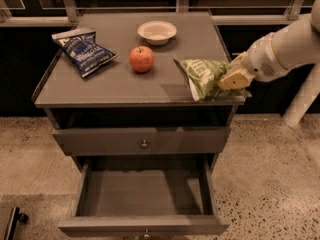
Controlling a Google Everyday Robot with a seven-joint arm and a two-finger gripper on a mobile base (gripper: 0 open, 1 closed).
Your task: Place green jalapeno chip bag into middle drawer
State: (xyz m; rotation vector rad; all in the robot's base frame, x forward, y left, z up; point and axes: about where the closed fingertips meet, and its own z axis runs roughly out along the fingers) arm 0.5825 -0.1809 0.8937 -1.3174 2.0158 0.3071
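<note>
The green jalapeno chip bag (201, 75) is at the front right edge of the cabinet top (115, 84), its right end lifted off the surface. My gripper (231, 80) comes in from the right and is shut on the bag's right end. The middle drawer (145, 193) is pulled open below and shows a bare grey floor. It sits low and to the left of the gripper.
A dark blue chip bag (82, 50) lies at the back left of the top, a red apple (142, 59) in the middle and a white bowl (157, 32) at the back. A closed grey drawer with a round knob (144, 144) sits above the open one.
</note>
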